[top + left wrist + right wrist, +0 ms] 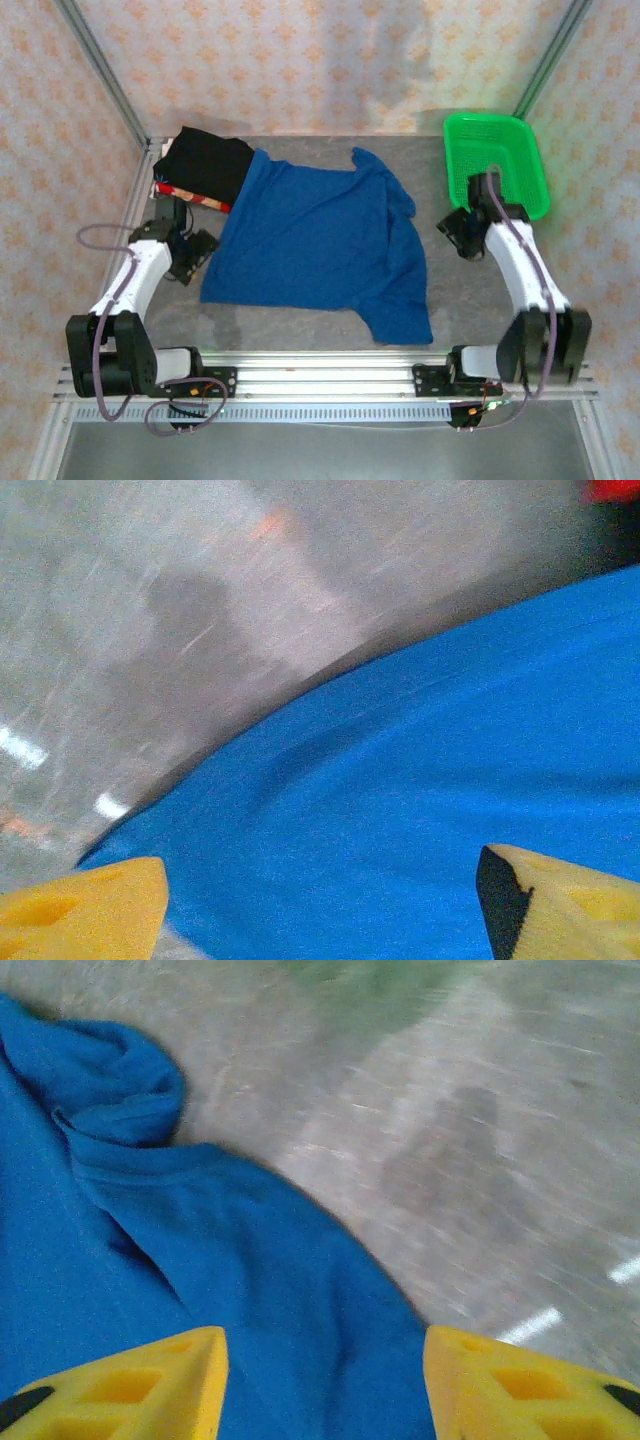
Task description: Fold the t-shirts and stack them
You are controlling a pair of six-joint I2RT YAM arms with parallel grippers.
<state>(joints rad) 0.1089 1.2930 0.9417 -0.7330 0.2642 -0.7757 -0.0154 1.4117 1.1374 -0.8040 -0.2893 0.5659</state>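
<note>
A royal blue t-shirt [318,238] lies spread on the grey table, plain side up, one sleeve folded near its right edge. A black t-shirt [207,165] lies folded at the back left, with a red-patterned one [193,197] peeking from under it. My left gripper [196,252] hovers at the blue shirt's left edge, open, its yellow fingers [85,910] wide over the blue cloth [420,780]. My right gripper [458,232] stands just off the shirt's right side, open, with yellow fingers [130,1390] over the blue fabric [230,1260] and its hem.
A green plastic basket [496,160] stands at the back right, close behind the right arm. Bare grey table [300,335] runs along the front. Patterned walls enclose the table on three sides.
</note>
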